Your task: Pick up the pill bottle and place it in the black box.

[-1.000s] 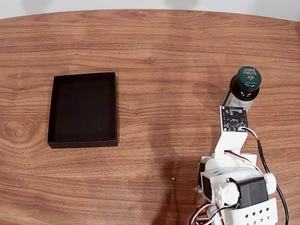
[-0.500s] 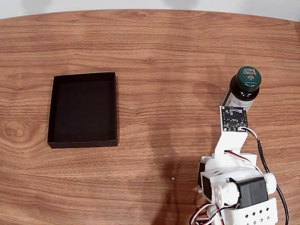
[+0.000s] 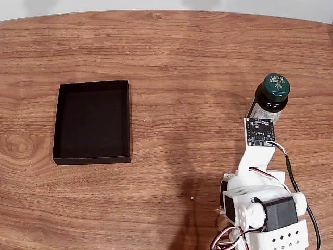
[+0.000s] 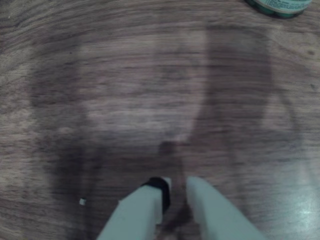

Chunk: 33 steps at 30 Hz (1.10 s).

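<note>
1. Fixed view: I count one pill bottle [image 3: 271, 99], upright near the table's [image 3: 182, 52] right edge, and one black box [image 3: 92, 121] lying empty toward the left edge, well apart from it. My arm [image 3: 259, 172] rises from the near right corner, and its wrist board sits just in front of the bottle, covering the lower label.
2. Wrist view: the gripper [image 4: 178, 186] hangs over bare wood with its two fingers nearly together, holding nothing; the bottle's base just clips the top right corner (blurred).
3. My worry: with the fingers this close, driving forward would knock the tall bottle over or push it off the right edge, so I'd spread them first. A skewed grip could drop it during the long carry.
</note>
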{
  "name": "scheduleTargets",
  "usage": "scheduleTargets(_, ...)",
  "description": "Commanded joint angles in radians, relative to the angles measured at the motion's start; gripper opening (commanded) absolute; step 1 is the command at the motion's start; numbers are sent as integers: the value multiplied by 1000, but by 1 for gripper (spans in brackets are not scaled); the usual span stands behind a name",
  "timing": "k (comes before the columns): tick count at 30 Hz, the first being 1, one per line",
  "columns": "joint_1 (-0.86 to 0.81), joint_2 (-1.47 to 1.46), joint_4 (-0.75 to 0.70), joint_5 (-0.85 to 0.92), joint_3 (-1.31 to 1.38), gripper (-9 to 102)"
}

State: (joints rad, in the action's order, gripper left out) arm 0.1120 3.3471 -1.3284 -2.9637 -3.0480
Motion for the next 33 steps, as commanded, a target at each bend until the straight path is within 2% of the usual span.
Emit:
scheduleTargets(1,8,-9,-170,-5,18,0)
scheduleTargets(20,8,-9,-170,-8,18,0)
scheduleTargets(23,5,-9,-170,-60,18,0)
scheduleTargets(30,-89,-8,-169,-101,18,1)
scheduleTargets(33,-100,-8,-146,-112,18,4)
